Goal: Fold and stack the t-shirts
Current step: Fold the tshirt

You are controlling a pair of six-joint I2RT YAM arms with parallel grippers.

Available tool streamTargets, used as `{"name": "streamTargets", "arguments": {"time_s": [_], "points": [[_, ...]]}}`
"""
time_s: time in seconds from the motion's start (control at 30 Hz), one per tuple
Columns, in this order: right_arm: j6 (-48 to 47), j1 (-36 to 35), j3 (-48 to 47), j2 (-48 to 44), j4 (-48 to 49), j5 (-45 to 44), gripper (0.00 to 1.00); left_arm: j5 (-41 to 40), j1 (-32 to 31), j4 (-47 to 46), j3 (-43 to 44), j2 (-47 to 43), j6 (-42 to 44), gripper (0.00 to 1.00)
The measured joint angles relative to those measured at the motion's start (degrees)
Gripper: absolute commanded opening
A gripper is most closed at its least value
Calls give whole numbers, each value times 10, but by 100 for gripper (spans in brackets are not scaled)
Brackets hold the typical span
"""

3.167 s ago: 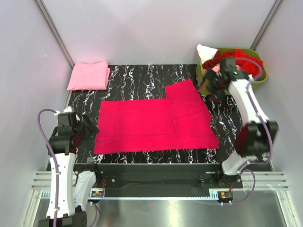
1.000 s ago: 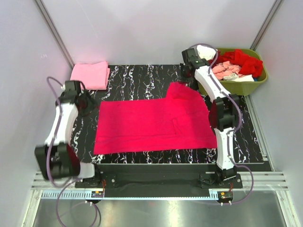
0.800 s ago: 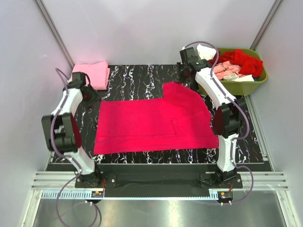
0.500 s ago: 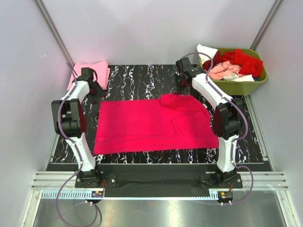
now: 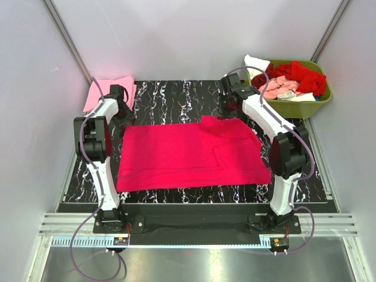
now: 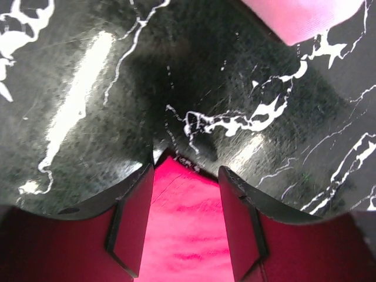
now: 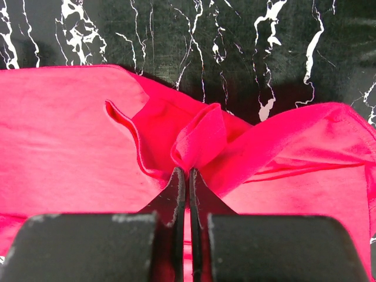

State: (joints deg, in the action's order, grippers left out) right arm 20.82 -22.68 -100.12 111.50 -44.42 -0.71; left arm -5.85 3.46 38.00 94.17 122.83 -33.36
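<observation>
A bright magenta-pink t-shirt point(image 5: 188, 155) lies spread flat on the black marbled table point(image 5: 170, 94). My right gripper point(image 5: 231, 107) is at its far right part, shut on a raised pinch of the cloth point(image 7: 200, 138) with folds bunched around it. My left gripper point(image 5: 121, 115) is down at the shirt's far left corner. In the left wrist view its fingers point(image 6: 132, 226) stand apart, with the corner of the magenta cloth point(image 6: 185, 211) lying between them, not pinched. A folded light pink t-shirt point(image 5: 103, 94) lies at the far left corner of the table.
An olive-green basket point(image 5: 322, 98) at the far right holds red, salmon and white t-shirts point(image 5: 294, 73). The folded light pink shirt's edge point(image 6: 299, 14) is just beyond my left gripper. White walls close in on both sides.
My left arm has reached out to the shirt's far left corner. My right gripper has drawn the shirt's far right sleeve part inward, so the far edge now has a smaller step.
</observation>
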Motion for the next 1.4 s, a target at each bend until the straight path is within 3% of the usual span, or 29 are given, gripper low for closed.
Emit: {"name": "streamTargets", "arguments": {"time_s": [0.23,0.33,0.4,0.5,0.93,1.4], "points": [[0,0,13,-2,3,0,0,-19,-14,5,0,5,-12,34],[0,0,15,-2,3,0,0,-27,-16,12,5,9,-15,23],[0,0,15,-2,3,-1,0,-31,-16,16,6,10,-15,9],[-1,0,15,-2,3,-2,0,-36,-16,19,6,10,-17,0],[-1,16,-8,-18,-22,-59,0,-66,-17,86,26,-2,11,0],[45,33,184,-195,-24,-153,0,-120,-26,98,-95,-180,42,0]]}}
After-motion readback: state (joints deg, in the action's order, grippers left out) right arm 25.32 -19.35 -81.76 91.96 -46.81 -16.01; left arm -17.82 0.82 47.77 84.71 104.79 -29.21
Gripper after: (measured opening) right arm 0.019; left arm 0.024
